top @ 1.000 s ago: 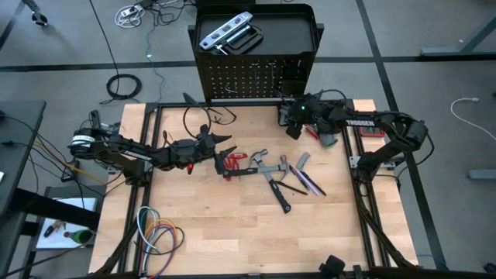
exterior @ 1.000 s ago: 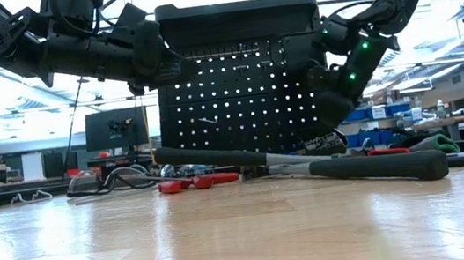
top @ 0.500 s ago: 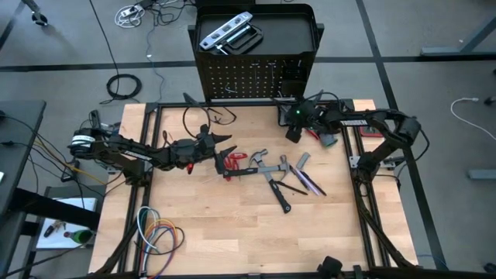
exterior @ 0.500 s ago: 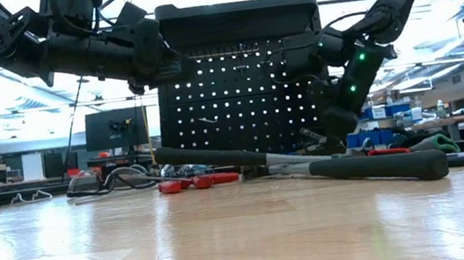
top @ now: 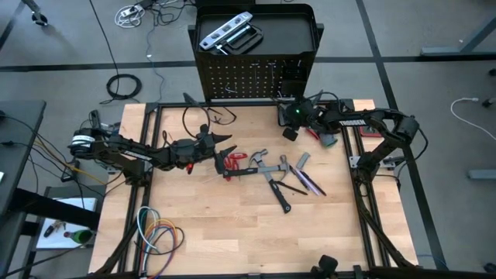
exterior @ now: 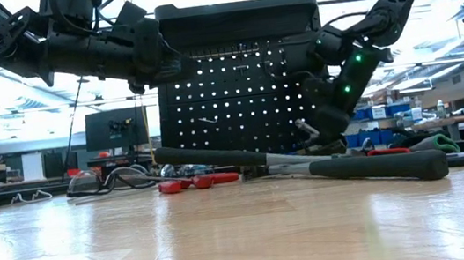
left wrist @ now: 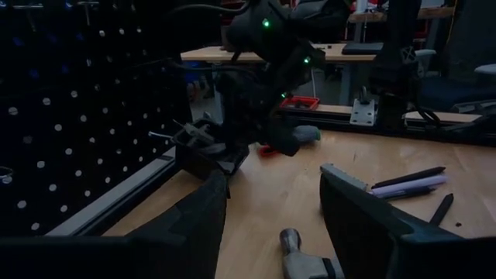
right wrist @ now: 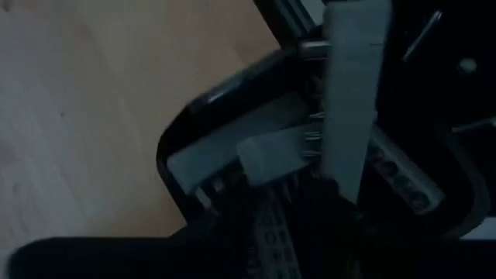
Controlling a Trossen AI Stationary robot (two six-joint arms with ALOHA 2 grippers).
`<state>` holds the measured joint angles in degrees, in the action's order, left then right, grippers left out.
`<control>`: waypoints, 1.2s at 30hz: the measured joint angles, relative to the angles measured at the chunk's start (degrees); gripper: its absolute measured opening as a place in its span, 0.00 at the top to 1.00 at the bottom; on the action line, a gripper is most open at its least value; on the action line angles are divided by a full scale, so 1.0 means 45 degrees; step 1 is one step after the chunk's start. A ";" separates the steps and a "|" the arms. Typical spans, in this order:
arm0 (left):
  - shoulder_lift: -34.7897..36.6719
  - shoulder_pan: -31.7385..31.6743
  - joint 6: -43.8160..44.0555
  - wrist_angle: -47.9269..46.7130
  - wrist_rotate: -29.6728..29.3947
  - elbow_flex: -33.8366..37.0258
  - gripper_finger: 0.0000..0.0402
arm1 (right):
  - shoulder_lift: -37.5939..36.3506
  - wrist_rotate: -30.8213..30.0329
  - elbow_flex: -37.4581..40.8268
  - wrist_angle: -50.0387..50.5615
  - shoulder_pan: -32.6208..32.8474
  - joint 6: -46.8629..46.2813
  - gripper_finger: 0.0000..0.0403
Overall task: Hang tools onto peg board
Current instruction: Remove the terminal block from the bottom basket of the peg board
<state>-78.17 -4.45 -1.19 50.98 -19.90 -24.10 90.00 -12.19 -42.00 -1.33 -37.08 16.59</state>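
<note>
The right tool (top: pixel 288 132) is down at the foot of the board (top: pixel 252 77), near the board's right end, at the back of the desk (top: pixel 232 232). In its wrist view a grey metal piece (right wrist: pixel 353 93) sits between its fingers, with a black frame around it; this looks like the clamp (left wrist: pixel 205 151), but the view is too dark to be sure. So the right tool seems to be closing on that piece, held low against the board's base.

The left tool (top: pixel 225 138) hovers over the middle of the desk with fingers half open and nothing in them. Just beside it lie the pliers (top: pixel 236 160), and further right two hammers (top: pixel 271 169) and some pens. A level (top: pixel 225 31) rests in the tray on top of the stand.

To do this step well, the right arm should lift the piece clear of the base rail, line its opening up with a peg or hole on the board, and move in square to the panel. It should open only once the piece bears its own weight, since a tilted release would likely drop it behind the rail
</note>
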 joint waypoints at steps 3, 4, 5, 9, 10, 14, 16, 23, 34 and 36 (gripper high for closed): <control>0.0000 0.0000 -0.0005 0.0002 0.0000 0.0000 0.49 | -0.0001 -0.0044 0.0000 -0.0241 0.0117 0.0065 0.83; 0.0000 0.0000 -0.0007 -0.0001 0.0000 0.0000 0.49 | 0.0000 -0.0044 0.0000 -0.0286 0.0154 0.0094 0.87; 0.0000 0.0000 -0.0015 0.0000 0.0000 0.0000 0.49 | -0.0005 -0.0048 0.0000 -0.0281 0.0206 0.0128 0.90; 0.0000 0.0000 -0.0015 -0.0005 0.0000 0.0000 0.49 | -0.0005 -0.0058 -0.0005 -0.0325 0.0410 0.0179 0.98; 0.0000 0.0000 -0.0015 -0.0009 0.0000 0.0000 0.49 | -0.0005 -0.0075 -0.0005 -0.0315 0.0471 0.0239 0.96; 0.0000 0.0000 -0.0015 -0.0010 0.0000 0.0000 0.49 | -0.0005 -0.0255 -0.0005 -0.0352 0.0727 0.0594 0.81; 0.0000 0.0000 -0.0015 -0.0010 0.0000 0.0000 0.49 | -0.0005 -0.0721 -0.0005 -0.0389 0.0852 0.0815 0.72; 0.0000 0.0000 -0.0015 -0.0010 0.0000 0.0000 0.49 | -0.0005 -0.1166 -0.0005 -0.1433 0.0990 0.1209 0.49; 0.0000 0.0000 -0.0015 -0.0010 0.0000 0.0000 0.49 | -0.0019 -0.1141 -0.0005 -0.2388 0.0774 0.1699 0.54; 0.0000 0.0000 -0.0015 -0.0010 0.0000 0.0000 0.49 | -0.0019 -0.1141 -0.0005 -0.2344 0.0712 0.1683 0.55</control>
<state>-78.17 -4.45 -1.26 50.94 -19.90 -24.10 89.91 -17.32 -42.02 -11.87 -33.87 24.16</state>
